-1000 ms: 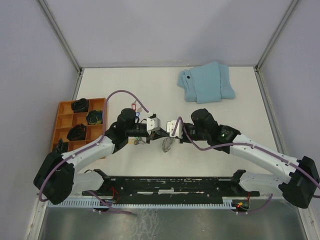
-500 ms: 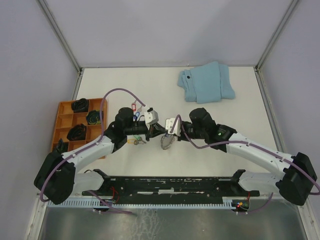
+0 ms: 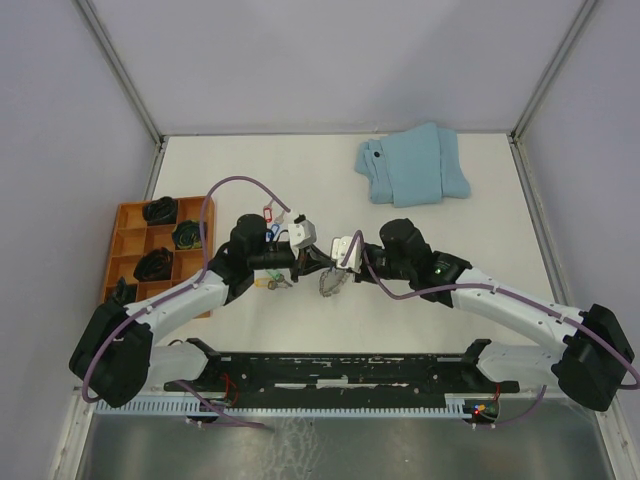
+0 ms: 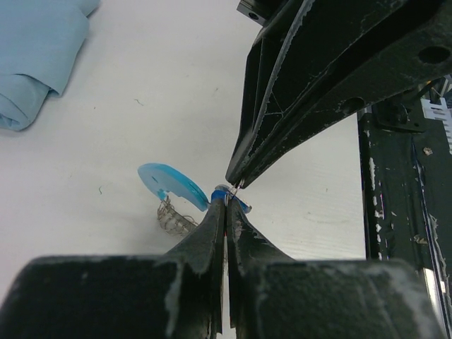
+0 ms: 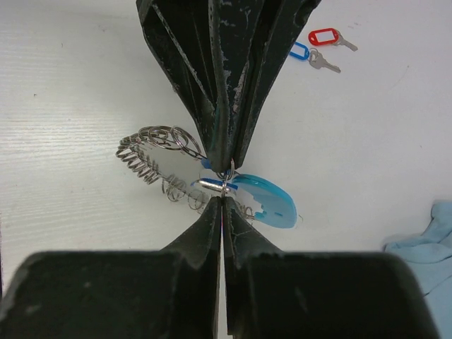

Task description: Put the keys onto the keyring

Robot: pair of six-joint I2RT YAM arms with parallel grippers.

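Mid-table | left gripper (image 4: 224, 198) and right gripper (image 5: 222, 200) pinch keyring (image 5: 267, 202), tips meeting | pair barely moved since a second ago | right wrist view, unlike left, shows loose keys (image 5: 323, 36) (red, blue tags)

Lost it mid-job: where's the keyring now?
Top view, table centre: keyring pinched between left gripper and right gripper, just right of the tagged keys.

A folded light-blue cloth (image 3: 414, 165) lies at the far right of a white table (image 3: 300, 170), well apart from an orange compartment tray (image 3: 132, 238) at the left edge. Dark bundled items (image 3: 160, 210) sit in 4 of the tray's compartments. Plain grey walls (image 3: 330, 60) enclose the table on 3 sides.
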